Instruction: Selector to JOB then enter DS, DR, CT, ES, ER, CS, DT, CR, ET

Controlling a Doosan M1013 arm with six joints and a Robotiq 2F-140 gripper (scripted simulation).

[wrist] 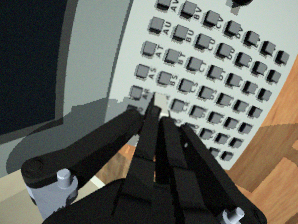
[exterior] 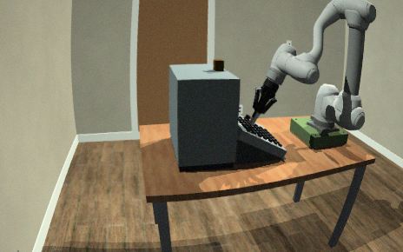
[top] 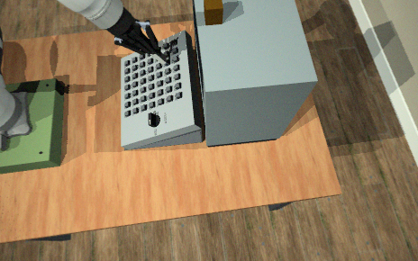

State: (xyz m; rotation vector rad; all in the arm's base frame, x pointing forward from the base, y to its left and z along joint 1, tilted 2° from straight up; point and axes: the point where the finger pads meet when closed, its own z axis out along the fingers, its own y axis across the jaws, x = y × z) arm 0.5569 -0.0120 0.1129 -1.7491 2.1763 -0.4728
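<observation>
1. Orange-brown wooden counter point(top: 189, 189). It carries every item below.

2. Tall grey box-shaped machine point(top: 257, 67), toward the right edge of the counter, reaching the far edge. A small brown block point(top: 213, 12) sits on its top, at the far corner.

3. Flat green metal base plate point(top: 42, 121), at the left edge. My arm stands on it.

4. Sloped pale grey keypad panel point(top: 135, 132), touching the machine's left side, about midway between the counter's left and right edges. It bears rows of small dark square keys point(top: 153, 85); none appears lit. The printed names are partly readable in my wrist view.

5. My black two-finger pincer point(top: 166, 57), closed on a thin pale stick that reaches past the fingertips. The tip is down on, or just above, a key in the far rows on the machine side; contact I cannot confirm.

6. Small black knob selector point(top: 153, 119), at the near end of the panel. Which way it points I cannot make out.

Step in hand, as I judge: a key press, whether in TEACH or in JOB I cannot say. Next move calls for a straight, short push on that single key, then a clean lift without brushing its neighbours.
</observation>
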